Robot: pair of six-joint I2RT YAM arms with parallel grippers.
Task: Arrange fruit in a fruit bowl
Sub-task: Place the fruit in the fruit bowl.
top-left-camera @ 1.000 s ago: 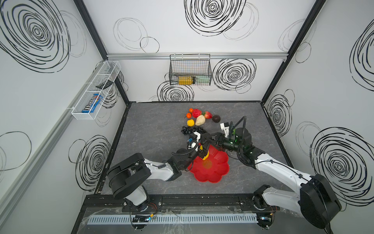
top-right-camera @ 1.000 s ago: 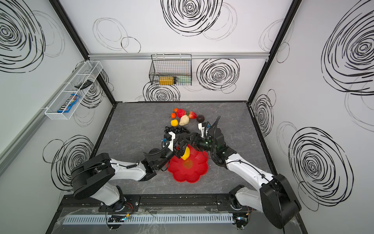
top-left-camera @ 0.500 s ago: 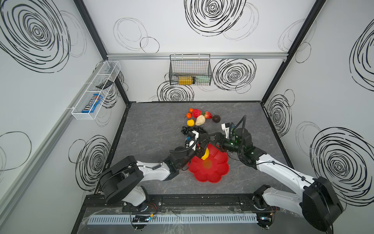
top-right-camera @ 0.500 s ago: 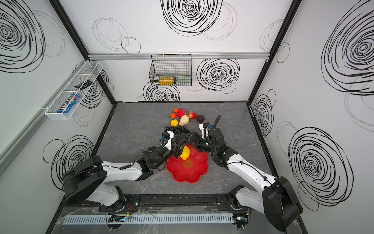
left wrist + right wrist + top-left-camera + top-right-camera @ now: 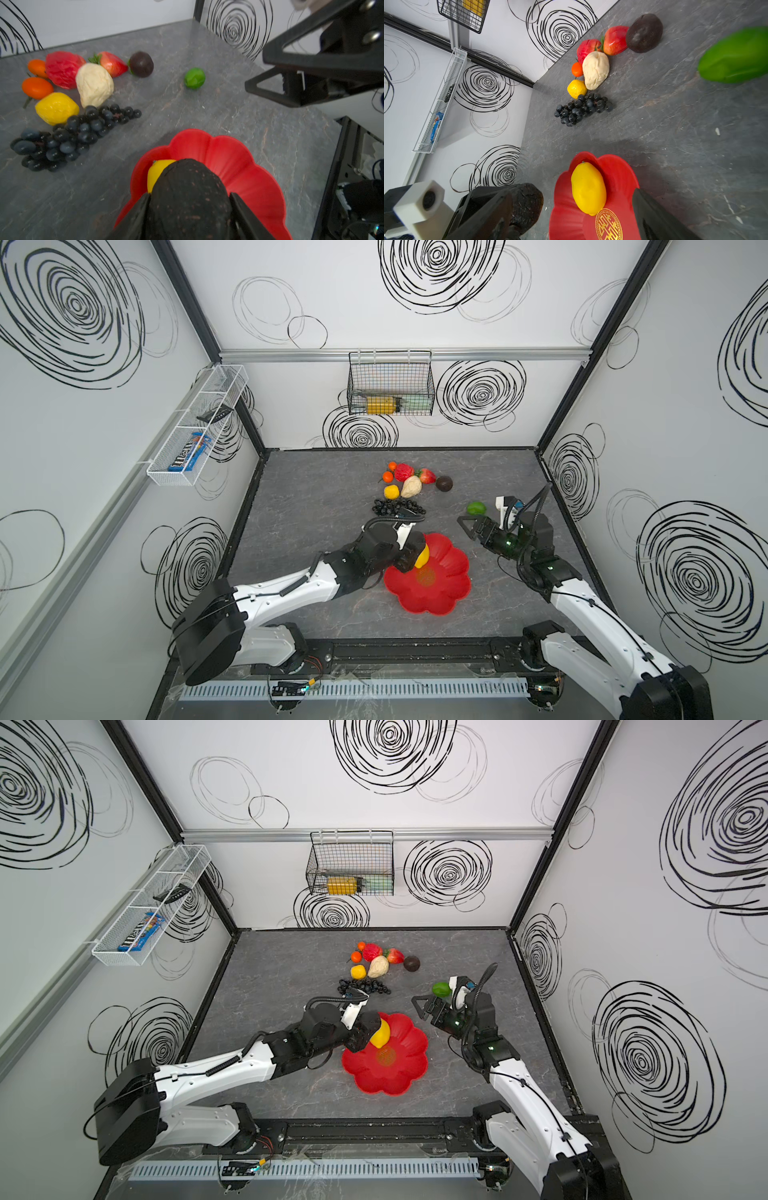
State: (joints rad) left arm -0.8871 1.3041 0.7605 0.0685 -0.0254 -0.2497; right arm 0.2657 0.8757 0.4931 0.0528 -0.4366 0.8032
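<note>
Left gripper (image 5: 410, 552) clamps avocado (image 5: 188, 193) at bowl (image 5: 451, 576) rim (lemon (image 5: 588, 188) inside) — right gripper (image 5: 255, 71) gapes.

In the left wrist view the avocado (image 5: 187, 182) fills the space between the fingers of the left gripper (image 5: 189, 197). It hides most of the lemon (image 5: 158, 172) and the near part of the fruit bowl (image 5: 239, 162). The picture's edge cuts off the bowl, the avocado and both fingers. In the right wrist view the lime (image 5: 735, 56) is blurred and cut by the edge, and the bowl runs out of the picture too. In both top views we cannot tell the avocado from the black gripper around it, which also covers part of the lemon. Part of the left arm (image 5: 374, 526) covers the near edge of the grape bunch (image 5: 395, 507). What lies in the black wire basket (image 5: 390, 383) is too small for us to name.
</note>
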